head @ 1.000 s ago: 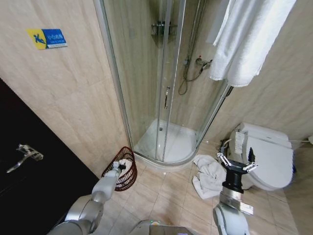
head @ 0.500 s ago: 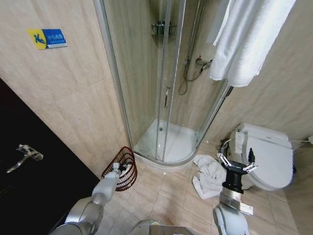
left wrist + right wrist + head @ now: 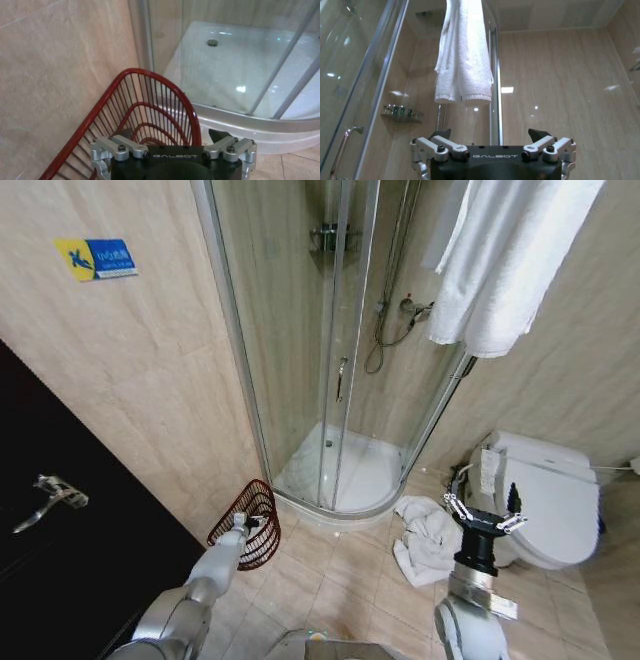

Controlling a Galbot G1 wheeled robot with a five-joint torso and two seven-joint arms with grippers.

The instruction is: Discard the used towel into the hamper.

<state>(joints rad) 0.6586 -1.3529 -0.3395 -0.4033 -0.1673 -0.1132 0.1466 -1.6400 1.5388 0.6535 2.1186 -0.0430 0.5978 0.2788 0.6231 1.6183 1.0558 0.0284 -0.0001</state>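
Change since a second ago: a white patch that was seen at the rim of the hamper beside the left gripper point(image 3: 243, 523) is no longer seen. The arm is pulled back slightly. The left gripper's fingers have gone from shut to wide open. Nothing else is shifted.

Left side: the small dark reddish-brown wire hamper point(image 3: 270, 545) is stood on the tile floor, against the beige wall and just beside the curved glass shower enclosure point(image 3: 320, 330). The left gripper is held over the hamper's opening, within the rim, fingers spread apart, nothing between them. In the left wrist view, red bars and floor are seen inside the hamper point(image 3: 150, 71). No cloth is made out, though the bottom is partly hidden by the gripper point(image 3: 170, 134).

Centre: a crumpled white towel point(image 3: 425, 538) is left lying on the floor, between the shower base and the white toilet point(image 3: 545, 500), well apart from the hamper.

Right side: the right gripper point(image 3: 483, 505) is held upright near the crumpled towel, pointed up, fingers wide apart, empty. A long white towel point(image 3: 463, 56) is hung high on the wall, untouched.

Status, as judged: the task is not shown as done. The floor towel is not yet picked up, and whether anything is already in the hamper cannot be confirmed.
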